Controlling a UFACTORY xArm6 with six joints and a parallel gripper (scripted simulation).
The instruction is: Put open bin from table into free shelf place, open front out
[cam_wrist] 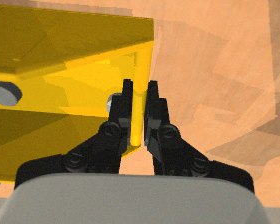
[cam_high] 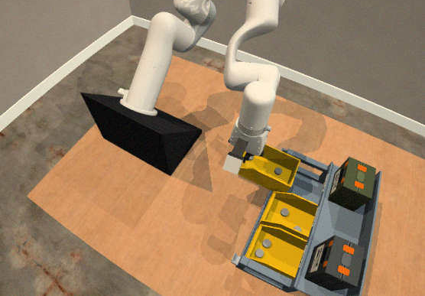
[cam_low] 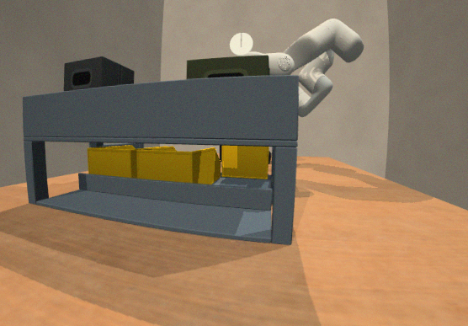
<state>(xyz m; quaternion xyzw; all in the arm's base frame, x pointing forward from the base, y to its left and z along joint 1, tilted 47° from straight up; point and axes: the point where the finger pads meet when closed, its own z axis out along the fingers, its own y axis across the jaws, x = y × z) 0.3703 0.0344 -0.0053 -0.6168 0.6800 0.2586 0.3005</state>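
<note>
My gripper (cam_high: pixel 248 158) (cam_wrist: pixel 139 94) is shut on the front wall of the yellow open bin (cam_high: pixel 267 168) (cam_low: pixel 248 163) (cam_wrist: pixel 66 92), one finger inside and one outside. The bin looks about level. Its rear end reaches over the front edge of the shelf (cam_high: pixel 306 189) (cam_low: pixel 241 182) at the free place; its open front stands out over the table. A grey part (cam_high: pixel 278 170) (cam_wrist: pixel 5 94) lies in it; another shows partly behind a finger in the wrist view. Two other yellow bins (cam_high: pixel 292 206) (cam_high: pixel 280 252) stand on the shelf beside the free place. The gap under the held bin is hidden.
The upper board (cam_high: pixel 345 222) (cam_low: pixel 160 110) runs above the rear of the row and bears a green box (cam_high: pixel 344 187) (cam_low: pixel 227 66) and a dark grey box (cam_high: pixel 332 263) (cam_low: pixel 90 75). A side rail (cam_high: pixel 303 164) borders the free place. A black pedestal (cam_high: pixel 134 141) carries the arm.
</note>
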